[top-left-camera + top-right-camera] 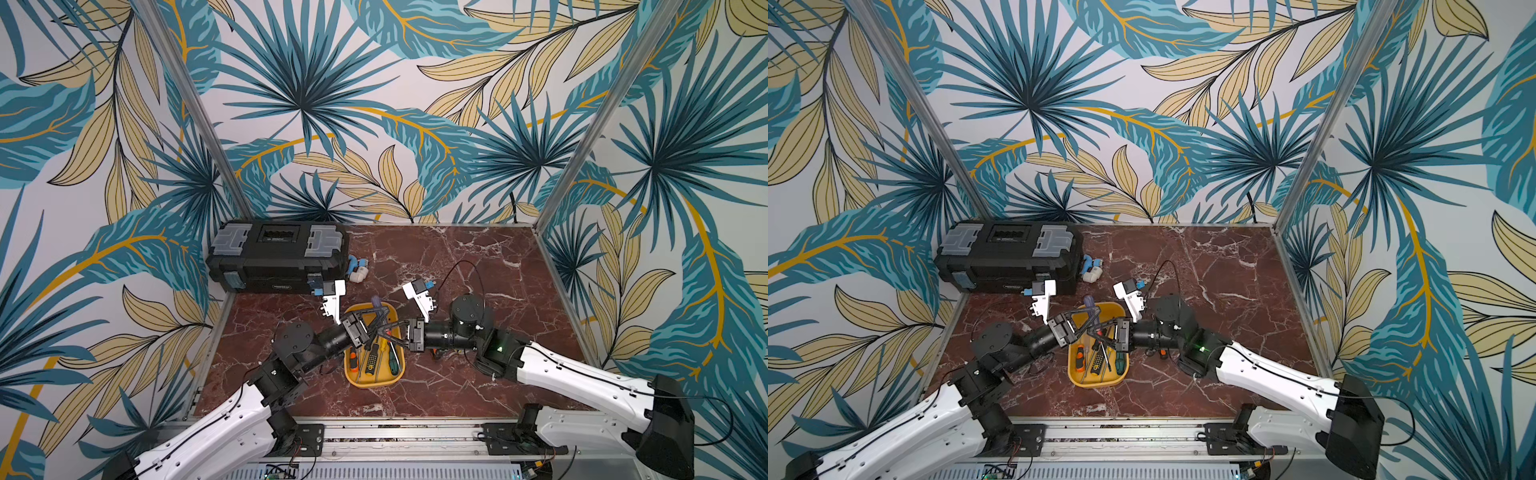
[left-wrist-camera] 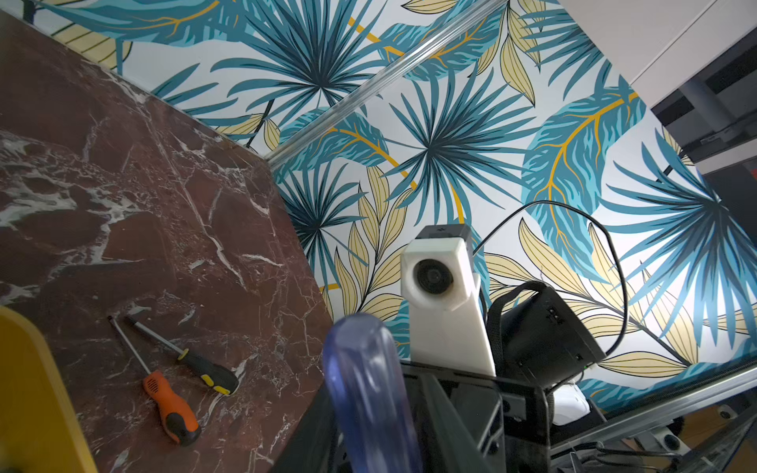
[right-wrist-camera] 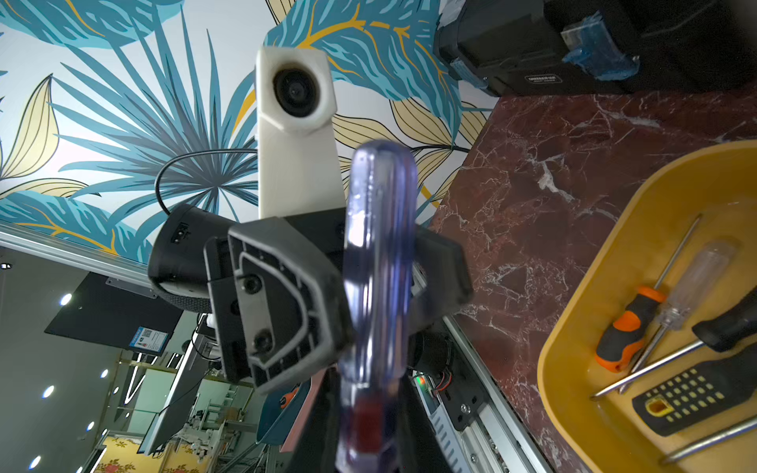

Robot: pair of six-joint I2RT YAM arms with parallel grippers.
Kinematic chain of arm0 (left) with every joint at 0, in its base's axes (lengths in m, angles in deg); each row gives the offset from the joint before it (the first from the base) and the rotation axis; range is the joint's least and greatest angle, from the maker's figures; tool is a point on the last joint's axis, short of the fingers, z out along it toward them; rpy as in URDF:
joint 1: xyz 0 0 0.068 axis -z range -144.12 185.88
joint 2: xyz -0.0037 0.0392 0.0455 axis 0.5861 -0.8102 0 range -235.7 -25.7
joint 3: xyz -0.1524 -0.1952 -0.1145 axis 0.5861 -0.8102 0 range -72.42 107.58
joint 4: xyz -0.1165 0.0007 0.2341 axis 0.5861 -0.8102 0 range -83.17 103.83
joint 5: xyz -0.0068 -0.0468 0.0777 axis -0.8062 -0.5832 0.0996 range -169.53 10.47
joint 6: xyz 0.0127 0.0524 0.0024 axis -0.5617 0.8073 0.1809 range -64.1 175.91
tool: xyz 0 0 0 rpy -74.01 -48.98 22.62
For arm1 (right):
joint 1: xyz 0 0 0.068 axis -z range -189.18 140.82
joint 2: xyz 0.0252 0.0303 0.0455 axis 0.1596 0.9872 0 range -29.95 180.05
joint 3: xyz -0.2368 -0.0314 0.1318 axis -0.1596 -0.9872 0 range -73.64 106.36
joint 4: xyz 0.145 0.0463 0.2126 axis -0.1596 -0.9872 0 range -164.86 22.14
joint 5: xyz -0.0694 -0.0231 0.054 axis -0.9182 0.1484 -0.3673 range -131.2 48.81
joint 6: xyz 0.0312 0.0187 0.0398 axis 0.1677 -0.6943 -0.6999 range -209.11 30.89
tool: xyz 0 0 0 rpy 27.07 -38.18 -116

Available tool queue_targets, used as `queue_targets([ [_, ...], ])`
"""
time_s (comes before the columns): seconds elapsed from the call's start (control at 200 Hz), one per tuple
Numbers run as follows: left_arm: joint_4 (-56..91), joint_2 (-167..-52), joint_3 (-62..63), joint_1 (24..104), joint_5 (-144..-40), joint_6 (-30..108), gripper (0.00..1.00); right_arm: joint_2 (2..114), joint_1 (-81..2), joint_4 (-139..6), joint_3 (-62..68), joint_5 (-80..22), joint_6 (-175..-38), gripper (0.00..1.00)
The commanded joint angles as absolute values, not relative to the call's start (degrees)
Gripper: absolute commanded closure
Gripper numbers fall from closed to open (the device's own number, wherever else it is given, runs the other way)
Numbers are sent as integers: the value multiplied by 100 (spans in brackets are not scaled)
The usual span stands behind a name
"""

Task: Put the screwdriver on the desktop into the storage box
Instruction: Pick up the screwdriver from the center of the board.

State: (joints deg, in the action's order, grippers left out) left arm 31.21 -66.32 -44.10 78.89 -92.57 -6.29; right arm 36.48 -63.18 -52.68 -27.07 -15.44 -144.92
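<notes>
Right wrist view: holding screwdriver upright over storage box in right gripper; flanking handle with left gripper, grip unclear. Likely light, rigid, slick; take mid-handle.

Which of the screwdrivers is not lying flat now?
The blue-handled screwdriver. It is raised in the air over the box, handle up; the others lie flat, in the box or on the desktop.

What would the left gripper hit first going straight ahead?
Likely the purple-handled screwdriver, upright right at its jaws. Just beyond it is the right gripper; the depth between them is unclear.
</notes>
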Motion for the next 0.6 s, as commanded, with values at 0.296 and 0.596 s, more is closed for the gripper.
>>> queue_targets([
  [0.296, 1272, -6776, -3996, 7753, -8672, 49, 100, 3434, -6494, -6577, -2626, -2248, -13910, 42],
  [0.596, 483, -7117, -3802, 7712, -8231, 38, 100, 3922, -7280, -8249, -2025, -3468, -13238, 41],
])
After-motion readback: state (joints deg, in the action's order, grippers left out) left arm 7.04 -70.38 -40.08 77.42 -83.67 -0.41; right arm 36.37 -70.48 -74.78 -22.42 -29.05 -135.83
